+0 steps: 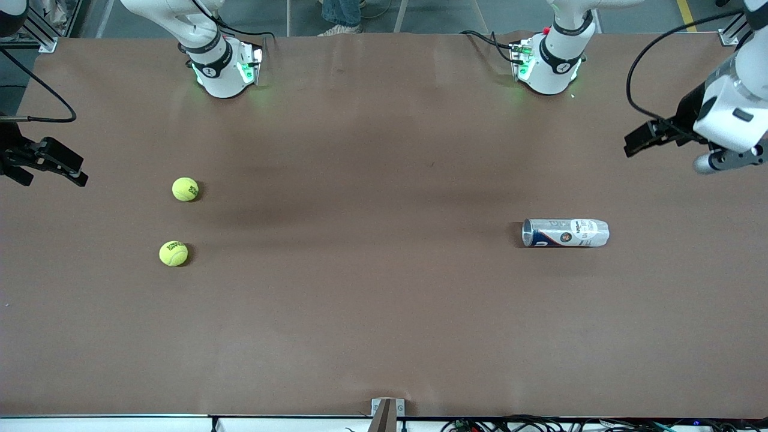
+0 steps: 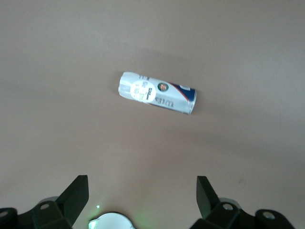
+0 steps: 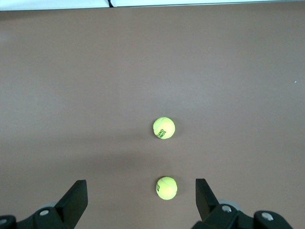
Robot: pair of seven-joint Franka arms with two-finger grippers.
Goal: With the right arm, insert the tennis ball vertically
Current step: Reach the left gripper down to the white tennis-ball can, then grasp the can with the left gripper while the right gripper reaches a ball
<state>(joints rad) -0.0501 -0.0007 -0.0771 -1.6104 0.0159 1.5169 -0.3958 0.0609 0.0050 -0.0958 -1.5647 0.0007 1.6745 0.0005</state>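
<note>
Two yellow-green tennis balls lie toward the right arm's end of the table: one (image 1: pixel 185 189) (image 3: pixel 166 187) farther from the front camera, the other (image 1: pixel 173 253) (image 3: pixel 164 128) nearer to it. A white and blue ball can (image 1: pixel 565 233) (image 2: pixel 157 93) lies on its side toward the left arm's end. My right gripper (image 1: pixel 72 168) (image 3: pixel 139 182) hangs open and empty over the table's edge at the right arm's end, well apart from the balls. Over the left arm's end, my left gripper (image 1: pixel 636 141) (image 2: pixel 141 179) is open and empty too, apart from the can.
Brown paper covers the table (image 1: pixel 384 300). The two arm bases (image 1: pixel 223 66) (image 1: pixel 549 63) stand along the edge farthest from the front camera. A small bracket (image 1: pixel 387 411) and cables sit at the edge nearest that camera.
</note>
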